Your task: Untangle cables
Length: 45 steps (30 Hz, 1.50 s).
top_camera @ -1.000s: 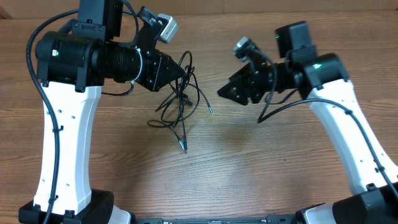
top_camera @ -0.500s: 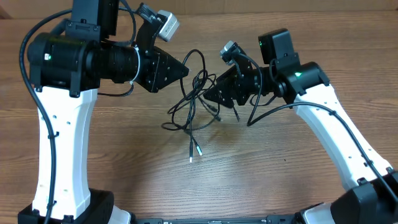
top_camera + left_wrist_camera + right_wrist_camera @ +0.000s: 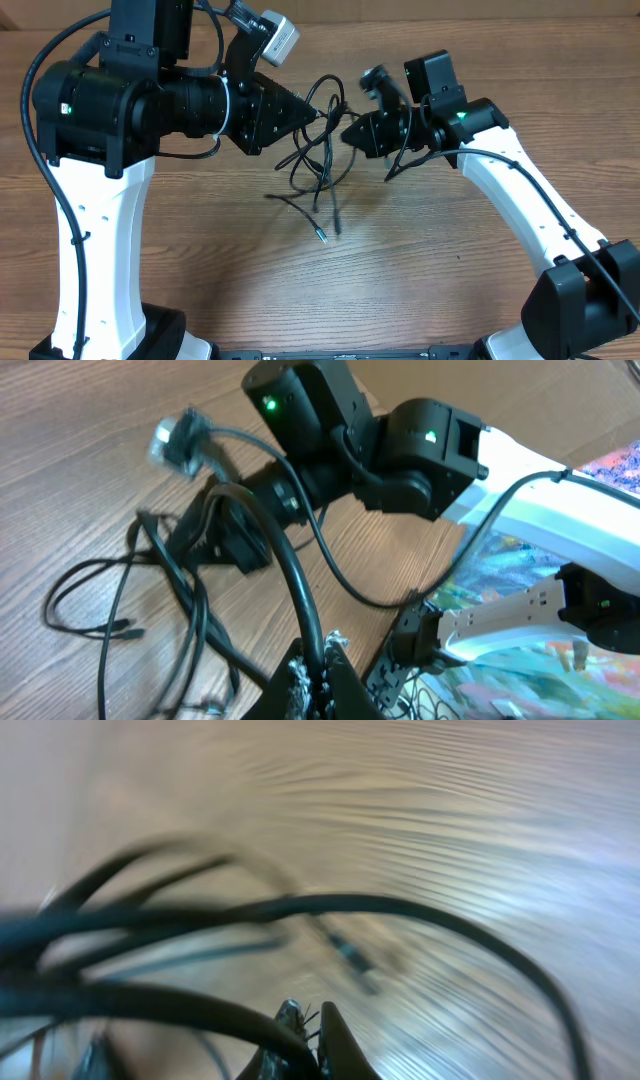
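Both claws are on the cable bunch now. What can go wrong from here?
1. The left claw and right claw are shut on the same bunch of thin black cables, the left one well above the right. Pulling apart may tighten the knot.
2. The claw tips are well apart in height, but they might collide if brought together.
3. The right wrist view is blurred. Which strand that claw holds is unclear, and it may slip.

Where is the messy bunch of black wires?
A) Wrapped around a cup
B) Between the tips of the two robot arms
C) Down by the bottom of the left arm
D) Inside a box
B: the overhead view shows the cables bunched right between the left gripper and the right gripper, with loose ends trailing below them.
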{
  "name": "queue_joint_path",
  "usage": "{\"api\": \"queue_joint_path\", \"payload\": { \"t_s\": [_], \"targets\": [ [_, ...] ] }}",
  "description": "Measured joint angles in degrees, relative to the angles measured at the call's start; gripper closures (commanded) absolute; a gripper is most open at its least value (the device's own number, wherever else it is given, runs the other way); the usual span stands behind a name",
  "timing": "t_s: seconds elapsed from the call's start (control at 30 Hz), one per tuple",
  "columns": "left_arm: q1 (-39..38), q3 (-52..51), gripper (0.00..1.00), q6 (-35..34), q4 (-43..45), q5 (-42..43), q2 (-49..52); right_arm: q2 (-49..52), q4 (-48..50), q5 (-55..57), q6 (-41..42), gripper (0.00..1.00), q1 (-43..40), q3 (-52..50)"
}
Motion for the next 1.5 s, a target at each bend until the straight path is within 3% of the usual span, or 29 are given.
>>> {"api": "queue_joint_path", "payload": {
  "t_s": [0.2,0.43,0.9,1.5],
  "targets": [
    [0.00,0.00,0.96,-0.04,-0.11,-0.20,-0.09,0.00,-3.72,13.66,20.37,0.96,-5.70,0.00],
    [0.00,0.00,0.96,-0.04,-0.31,-1.86,-0.94,0.00,-9.07,20.94,28.85,0.96,-11.37,0.00],
    [1.46,0.00,0.96,-0.04,-0.11,-2.56,-2.69,0.00,-17.73,30.51,30.38,0.96,-25.59,0.00],
    [14.75,0.02,0.96,-0.28,0.33,-0.92,-4.11,0.17,-18.78,32.89,21.79,0.96,-41.51,0.00]
  ]
}}
